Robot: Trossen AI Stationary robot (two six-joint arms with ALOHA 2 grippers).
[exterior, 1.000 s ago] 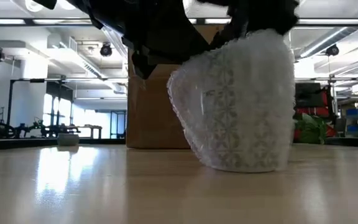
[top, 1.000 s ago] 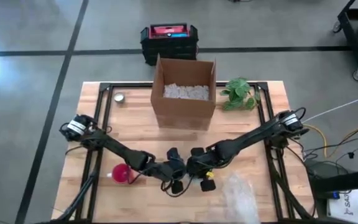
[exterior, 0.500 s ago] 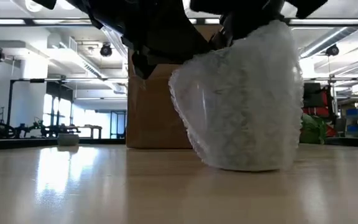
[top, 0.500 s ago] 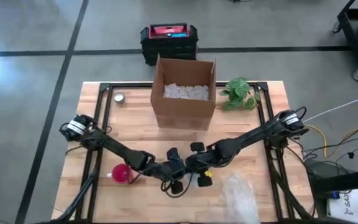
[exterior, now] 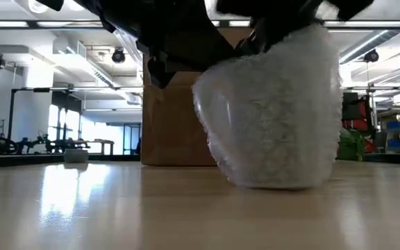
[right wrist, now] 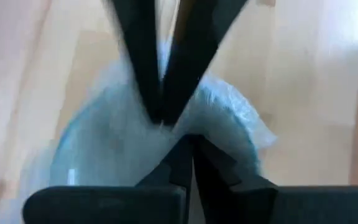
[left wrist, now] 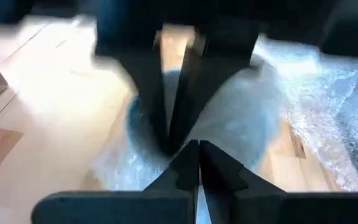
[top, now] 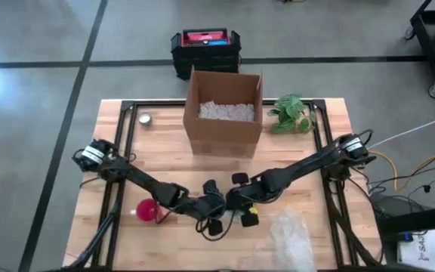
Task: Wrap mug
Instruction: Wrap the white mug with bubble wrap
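The mug [exterior: 273, 118], fully covered in bubble wrap [exterior: 304, 83], stands upright on the wooden surface [top: 293, 162], in front of the cardboard box [top: 223, 112] and toward the near edge. In the low view its base rests flat on the surface, and the wrap is gathered upward at the top.

The left gripper [top: 216, 208] and the right gripper [top: 236, 200] meet directly over the mug, almost touching one another. Each wrist view shows that arm's jaws drawn together, pinching the bubble wrap at the top of the mug.

A loose sheet of wrap [top: 291, 236] lies on the surface to the right of the mug. A red roll [top: 148, 211] sits to the mug's left, beside the left arm. A green plant [top: 290, 113] stands just right of the box, and a small tin [top: 145, 119] lies to the box's left.
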